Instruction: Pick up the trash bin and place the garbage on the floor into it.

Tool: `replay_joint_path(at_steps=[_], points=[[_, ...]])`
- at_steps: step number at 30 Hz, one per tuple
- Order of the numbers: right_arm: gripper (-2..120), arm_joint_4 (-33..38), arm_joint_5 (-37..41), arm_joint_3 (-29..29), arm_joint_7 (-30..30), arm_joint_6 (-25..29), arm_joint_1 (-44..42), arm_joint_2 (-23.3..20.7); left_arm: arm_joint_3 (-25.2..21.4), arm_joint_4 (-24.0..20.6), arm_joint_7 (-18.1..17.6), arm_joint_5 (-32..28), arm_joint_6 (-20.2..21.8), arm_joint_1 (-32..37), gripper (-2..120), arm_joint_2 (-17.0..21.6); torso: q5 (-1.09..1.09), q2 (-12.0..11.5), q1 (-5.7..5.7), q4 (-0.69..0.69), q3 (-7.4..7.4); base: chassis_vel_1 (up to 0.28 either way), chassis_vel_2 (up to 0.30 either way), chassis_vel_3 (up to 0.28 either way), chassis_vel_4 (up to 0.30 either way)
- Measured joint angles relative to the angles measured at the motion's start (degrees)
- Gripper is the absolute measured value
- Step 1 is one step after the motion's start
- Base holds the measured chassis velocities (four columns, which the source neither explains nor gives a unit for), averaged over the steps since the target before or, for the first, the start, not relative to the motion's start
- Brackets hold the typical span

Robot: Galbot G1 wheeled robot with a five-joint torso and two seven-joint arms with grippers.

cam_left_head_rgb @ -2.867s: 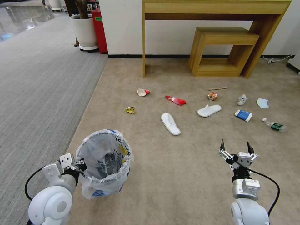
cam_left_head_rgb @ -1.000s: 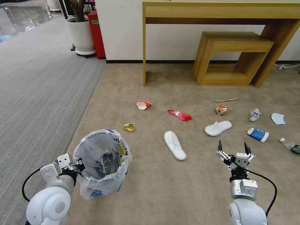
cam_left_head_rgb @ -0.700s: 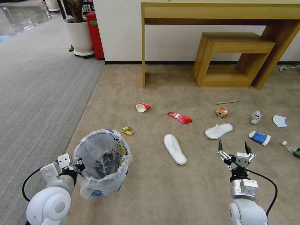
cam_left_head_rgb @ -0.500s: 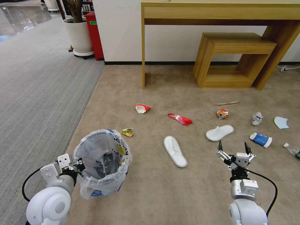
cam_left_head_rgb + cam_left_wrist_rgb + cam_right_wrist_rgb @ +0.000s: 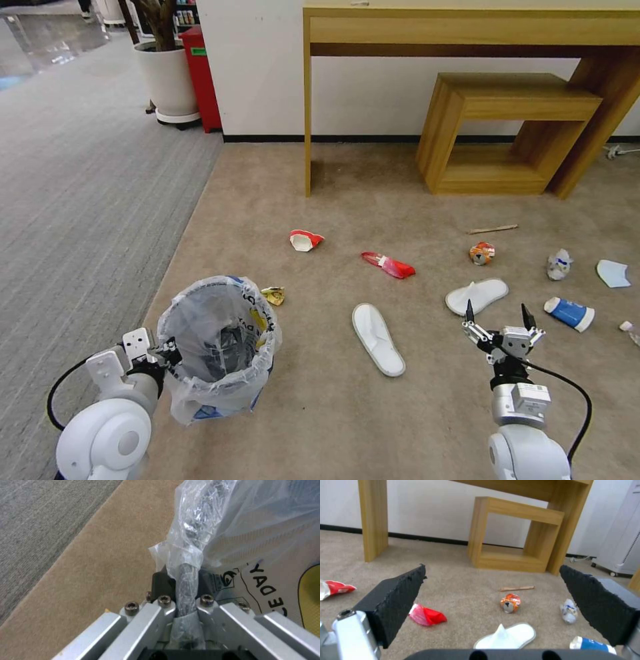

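Carrying stage: your left gripper [image 5: 181, 597] is clamped on the trash bin [image 5: 220, 347] rim, bin at your front left. Right gripper [image 5: 497, 319] hovers spread wide, empty, just short of a white slipper [image 5: 476, 295]. Next: lower onto one item. Open carpet ahead; wooden table [image 5: 467, 27] well beyond.

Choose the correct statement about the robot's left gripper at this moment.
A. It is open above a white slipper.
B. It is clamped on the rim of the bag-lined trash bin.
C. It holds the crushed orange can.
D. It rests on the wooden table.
B: the left gripper is shut on the bag-covered rim of the trash bin, while the open right gripper holds nothing.
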Motion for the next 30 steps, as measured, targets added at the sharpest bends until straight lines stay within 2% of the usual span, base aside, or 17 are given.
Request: replay_joint_path(at_steps=[30], points=[[100, -0.8, -0.4, -0.4, -0.1, 0.9, 0.1, 0.4, 0.1, 0.5, 0.0, 0.2, -0.1, 0.4, 0, -0.2, -0.01, 0.0, 0.0, 0.0, 0.0, -0.082, 0.085, 0.086, -0.084]])
